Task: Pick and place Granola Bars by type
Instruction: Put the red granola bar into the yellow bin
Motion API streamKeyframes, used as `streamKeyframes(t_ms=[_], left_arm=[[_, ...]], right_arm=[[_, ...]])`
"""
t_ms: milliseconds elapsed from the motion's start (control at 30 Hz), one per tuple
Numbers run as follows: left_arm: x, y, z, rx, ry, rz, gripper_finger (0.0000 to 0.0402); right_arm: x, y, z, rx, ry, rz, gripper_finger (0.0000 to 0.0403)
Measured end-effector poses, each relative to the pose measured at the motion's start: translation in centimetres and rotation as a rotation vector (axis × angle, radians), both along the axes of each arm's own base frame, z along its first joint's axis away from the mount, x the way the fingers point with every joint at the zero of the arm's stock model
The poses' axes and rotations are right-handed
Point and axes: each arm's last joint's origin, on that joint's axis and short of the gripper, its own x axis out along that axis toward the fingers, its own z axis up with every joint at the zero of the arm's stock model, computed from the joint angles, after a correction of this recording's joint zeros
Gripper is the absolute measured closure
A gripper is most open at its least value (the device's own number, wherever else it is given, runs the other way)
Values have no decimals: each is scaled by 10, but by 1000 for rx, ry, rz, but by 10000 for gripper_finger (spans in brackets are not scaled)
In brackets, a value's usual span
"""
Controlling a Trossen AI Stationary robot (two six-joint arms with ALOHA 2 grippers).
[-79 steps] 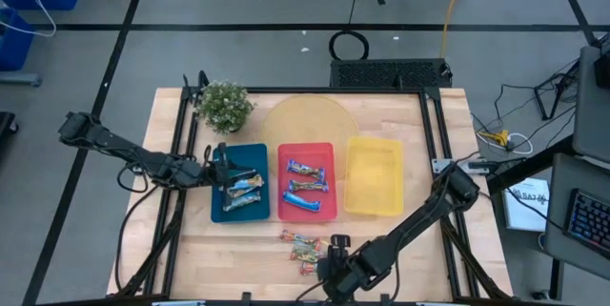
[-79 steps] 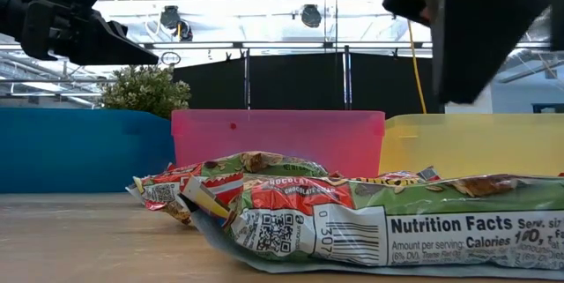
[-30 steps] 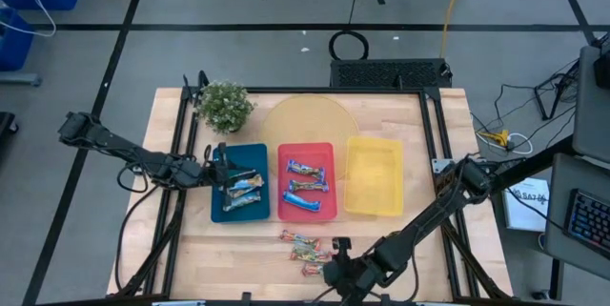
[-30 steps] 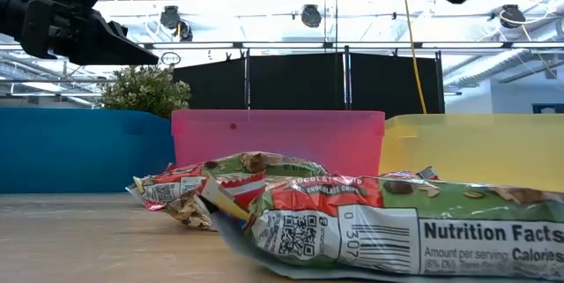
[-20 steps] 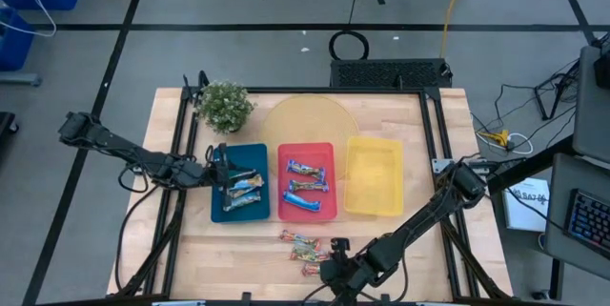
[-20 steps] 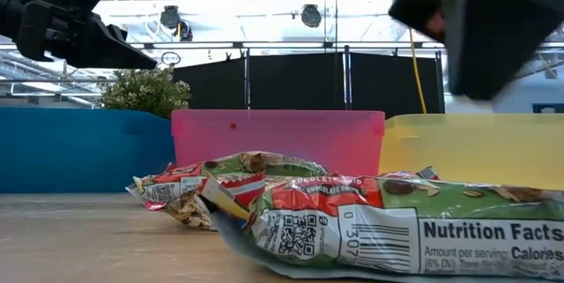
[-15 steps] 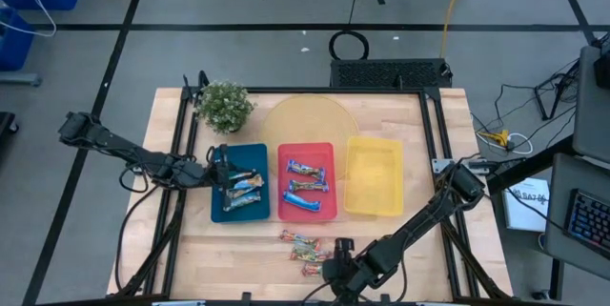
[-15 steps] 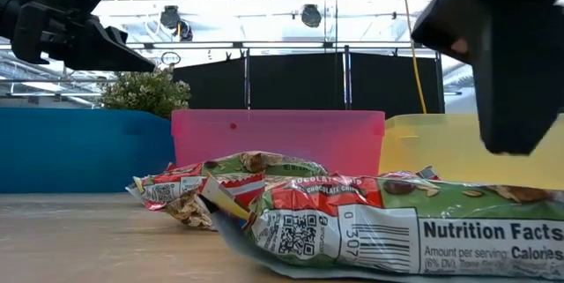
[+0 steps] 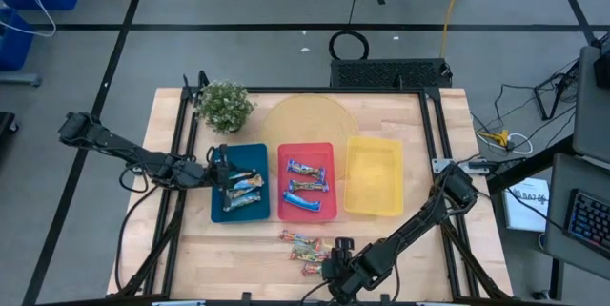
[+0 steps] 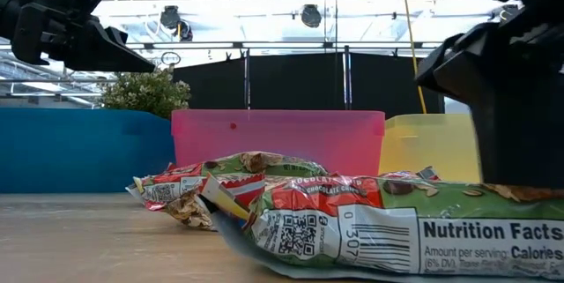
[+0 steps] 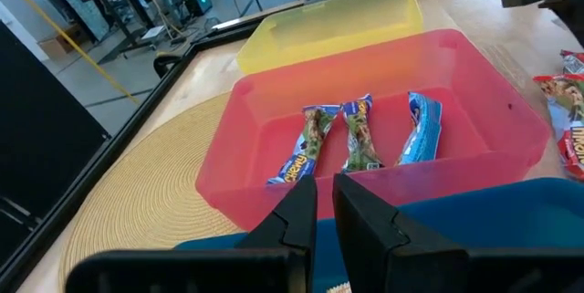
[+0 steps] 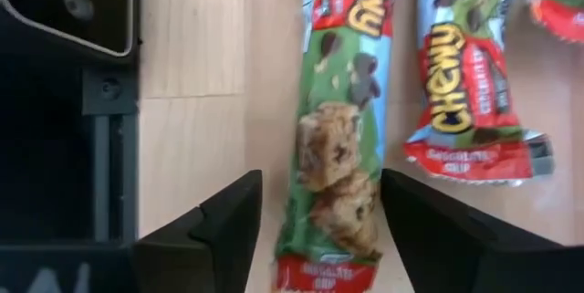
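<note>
Three red-green Chewy bars (image 9: 303, 249) lie on the bare wood near the table's near edge; in the low view the nearest one (image 10: 397, 230) fills the foreground. My right gripper (image 9: 335, 256) is open and low over them. In the right wrist view (image 12: 319, 179) its fingers stand on either side of one bar (image 12: 333, 147), lengthwise along it, and a second bar (image 12: 465, 74) lies beside. I see no touch. My left gripper (image 9: 217, 166) is shut and hovers over the blue tray's (image 9: 255, 158) left edge. The blue tray holds a few bars (image 9: 243, 192); the red tray (image 9: 329, 153) holds three blue-white bars (image 11: 360, 133).
A yellow tray (image 9: 374, 174) stands right of the red tray. Behind the trays lie a round woven mat (image 9: 305, 115) and a potted plant (image 9: 224, 106) at the far left corner. A black frame (image 12: 55, 101) borders the table's near edge beside my right gripper.
My right gripper has come down from the top of the low view's frame to the level of the nearest bar, shifting slightly toward the table's right. The bars have not moved in this last second. My left arm has kept still.
</note>
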Motion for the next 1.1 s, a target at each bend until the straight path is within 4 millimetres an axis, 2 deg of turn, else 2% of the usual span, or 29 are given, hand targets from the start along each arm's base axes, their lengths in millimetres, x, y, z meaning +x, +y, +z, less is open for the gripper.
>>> streamKeyframes(t_ms=[267, 500, 633, 733, 867, 967, 1100], left_arm=[[0, 0, 0, 0, 0, 0, 353], [0, 0, 0, 1, 1, 0, 353], [0, 0, 0, 2, 4, 1, 353], [0, 0, 0, 2, 4, 1, 353], [0, 0, 0, 3, 4, 1, 353], [0, 0, 0, 13, 6, 0, 353], [0, 0, 0, 15, 6, 0, 353]], right_arm=[[2, -2, -7, -38, -1, -1, 210], [2, -3, -7, -41, 7, -6, 301], [1, -7, 2, -50, 7, 32, 351], [-3, -11, 21, -49, -9, 74, 364], [-17, -24, 71, -69, -65, 87, 359], [-37, -44, 107, -189, -93, 47, 361], [-72, -82, 147, -427, -88, -63, 372]])
